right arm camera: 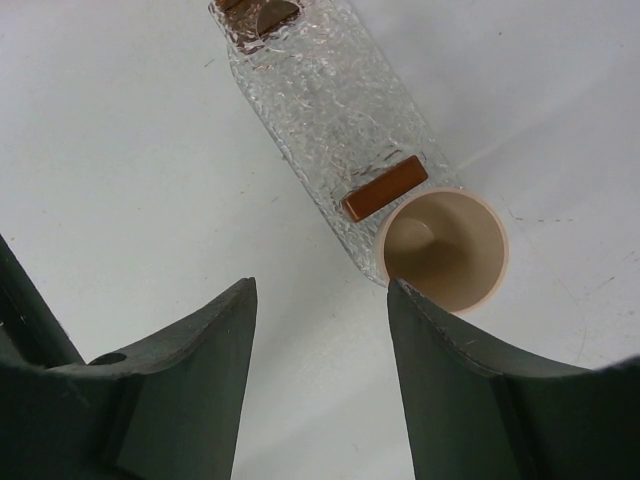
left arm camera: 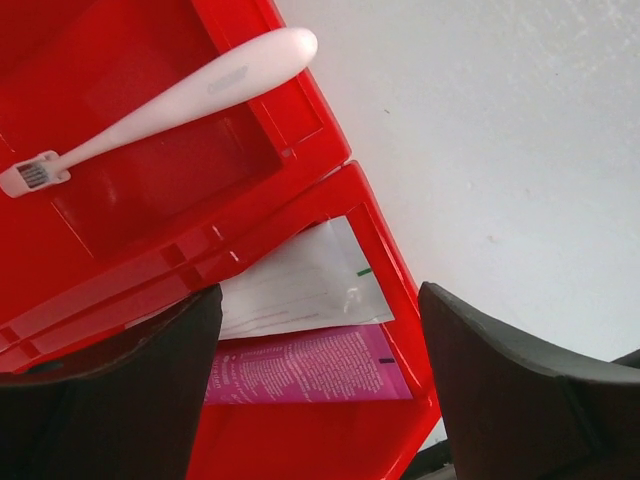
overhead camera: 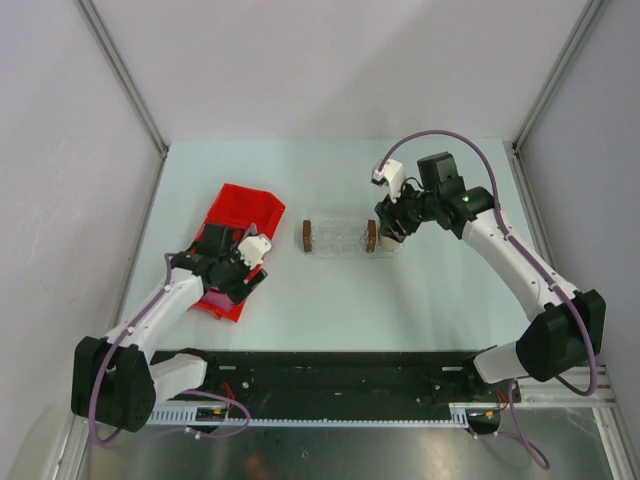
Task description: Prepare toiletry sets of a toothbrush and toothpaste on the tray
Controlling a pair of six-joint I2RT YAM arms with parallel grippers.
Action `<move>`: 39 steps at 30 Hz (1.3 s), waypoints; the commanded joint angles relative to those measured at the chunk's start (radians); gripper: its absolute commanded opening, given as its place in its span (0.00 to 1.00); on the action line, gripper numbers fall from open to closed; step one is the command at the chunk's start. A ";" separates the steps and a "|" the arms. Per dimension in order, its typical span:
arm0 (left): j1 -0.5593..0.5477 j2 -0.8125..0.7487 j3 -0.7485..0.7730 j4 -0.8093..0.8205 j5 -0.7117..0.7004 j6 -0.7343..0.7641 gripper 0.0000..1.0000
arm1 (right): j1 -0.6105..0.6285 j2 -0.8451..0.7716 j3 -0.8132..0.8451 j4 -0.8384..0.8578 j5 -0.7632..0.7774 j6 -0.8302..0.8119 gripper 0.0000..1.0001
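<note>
Left gripper (left arm camera: 320,340) spread wide, empty, over red bin (left arm camera: 340,190). Toothbrush (left arm camera: 170,100) in the bin's upper-left compartment; white tube (left arm camera: 300,290) and pink tube (left arm camera: 310,365) below it. Right gripper (right arm camera: 320,300) released, holding nothing, near tray (right arm camera: 320,110), mid-frame overhead. Cup (right arm camera: 445,250) on the tray end.

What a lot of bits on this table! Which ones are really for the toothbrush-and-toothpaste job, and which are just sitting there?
For the job: toothbrush, white tube and pink tube, all in the red bin; clear tray.
Just there: the red bin itself; paper cup at the tray's end.
</note>
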 commanded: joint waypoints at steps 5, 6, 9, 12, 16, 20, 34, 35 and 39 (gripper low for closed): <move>-0.056 0.017 -0.042 0.071 -0.084 -0.086 0.83 | 0.000 0.012 -0.002 0.001 -0.002 -0.015 0.59; -0.057 0.012 -0.045 0.079 -0.084 -0.095 0.83 | -0.002 0.015 -0.002 0.002 -0.002 -0.016 0.59; -0.062 0.009 -0.059 0.088 -0.114 -0.104 0.81 | -0.002 0.019 -0.002 -0.002 -0.007 -0.016 0.59; -0.063 0.004 -0.068 0.096 -0.117 -0.110 0.77 | 0.000 0.022 -0.002 -0.007 -0.009 -0.019 0.59; -0.065 0.004 -0.074 0.099 -0.116 -0.110 0.73 | 0.000 0.024 -0.004 -0.007 -0.015 -0.019 0.59; -0.066 0.004 -0.071 0.099 -0.111 -0.110 0.65 | -0.003 0.025 -0.004 -0.011 -0.015 -0.019 0.59; -0.068 -0.017 -0.071 0.099 -0.110 -0.100 0.50 | -0.005 0.031 -0.004 -0.021 -0.025 -0.021 0.59; -0.068 -0.019 -0.073 0.099 -0.110 -0.101 0.49 | -0.003 0.030 -0.004 -0.021 -0.027 -0.021 0.59; -0.069 -0.028 -0.077 0.099 -0.099 -0.100 0.43 | -0.005 0.033 -0.004 -0.024 -0.030 -0.021 0.59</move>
